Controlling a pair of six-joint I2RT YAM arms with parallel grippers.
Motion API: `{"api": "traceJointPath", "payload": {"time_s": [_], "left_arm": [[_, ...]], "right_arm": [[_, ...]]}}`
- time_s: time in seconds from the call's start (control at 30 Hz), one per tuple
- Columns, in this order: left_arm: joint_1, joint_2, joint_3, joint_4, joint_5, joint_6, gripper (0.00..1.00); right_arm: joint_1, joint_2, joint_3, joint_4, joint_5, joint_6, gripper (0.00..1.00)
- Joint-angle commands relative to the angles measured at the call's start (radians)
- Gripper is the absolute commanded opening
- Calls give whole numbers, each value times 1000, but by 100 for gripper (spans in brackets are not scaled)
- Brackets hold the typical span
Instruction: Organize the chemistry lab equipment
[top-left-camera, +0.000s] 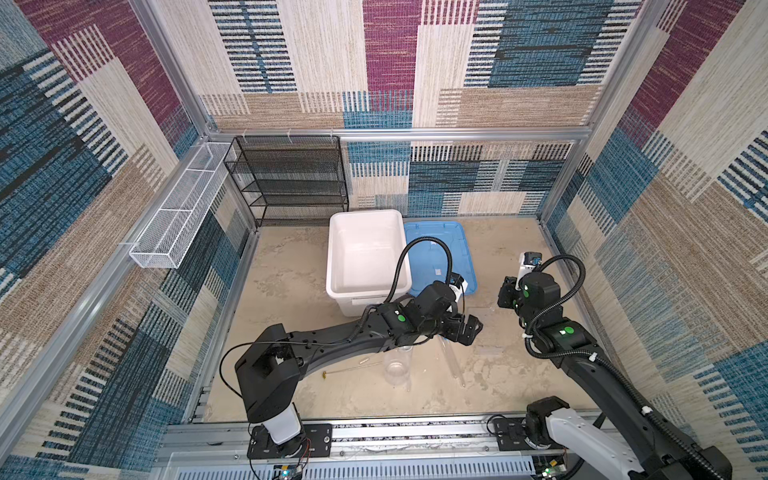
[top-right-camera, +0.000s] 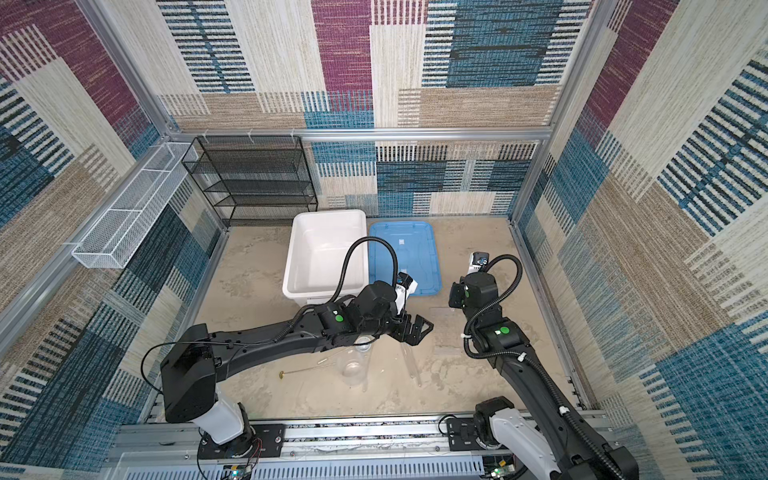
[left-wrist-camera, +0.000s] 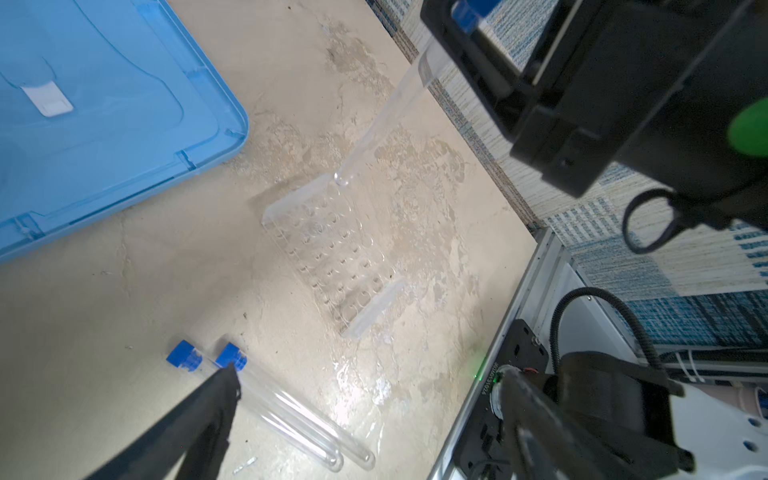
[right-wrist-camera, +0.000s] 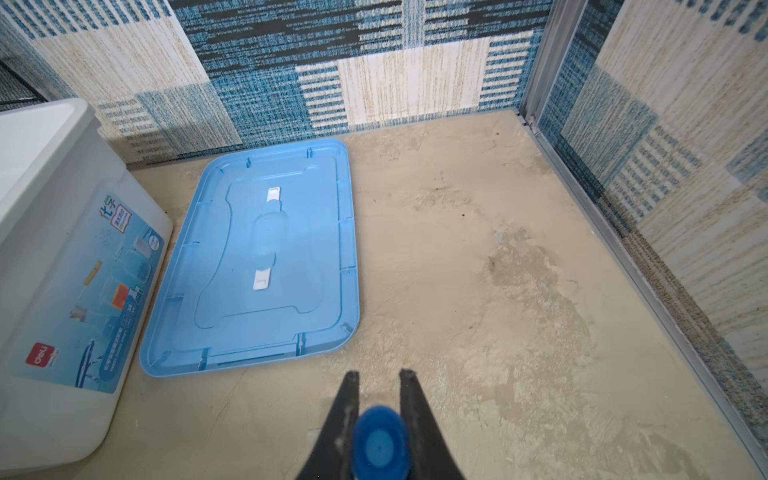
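Observation:
My right gripper (right-wrist-camera: 379, 374) is shut on a clear test tube just under its blue cap (right-wrist-camera: 379, 442). In the left wrist view that tube (left-wrist-camera: 386, 112) hangs steeply, its round tip touching the far end of the clear tube rack (left-wrist-camera: 332, 257), which stands on the table. Two more blue-capped test tubes (left-wrist-camera: 291, 411) lie side by side near the rack. My left gripper (left-wrist-camera: 368, 374) is open above them, one finger (left-wrist-camera: 199, 415) over a cap. In a top view, a clear beaker (top-left-camera: 397, 365) and a thin metal rod (top-left-camera: 349, 368) lie by the left arm.
A white bin (top-left-camera: 365, 212) stands open at the back, and its blue lid (top-left-camera: 436, 237) lies flat beside it. A black mesh shelf (top-left-camera: 291, 178) stands against the back wall. A white mesh basket (top-left-camera: 178, 216) hangs on the left wall.

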Motion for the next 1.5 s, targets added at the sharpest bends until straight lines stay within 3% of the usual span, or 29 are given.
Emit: {"api": "traceJointPath", "payload": {"time_s": [0.0, 0.1, 0.87, 1.27, 1.47], "left_arm": [[-1, 7, -10, 50, 44, -39, 99], [4, 10, -37, 114, 78, -71, 99], [4, 44, -12, 54, 58, -56, 99], [5, 63, -12, 61, 42, -57, 99], [4, 86, 0, 63, 53, -68, 99]], "right_arm": [[1, 6, -10, 58, 32, -1, 19], [1, 18, -23, 73, 30, 3, 19], [1, 58, -78, 103, 27, 26, 18], [2, 18, -167, 275, 12, -25, 19], [2, 68, -175, 301, 9, -54, 20]]}}
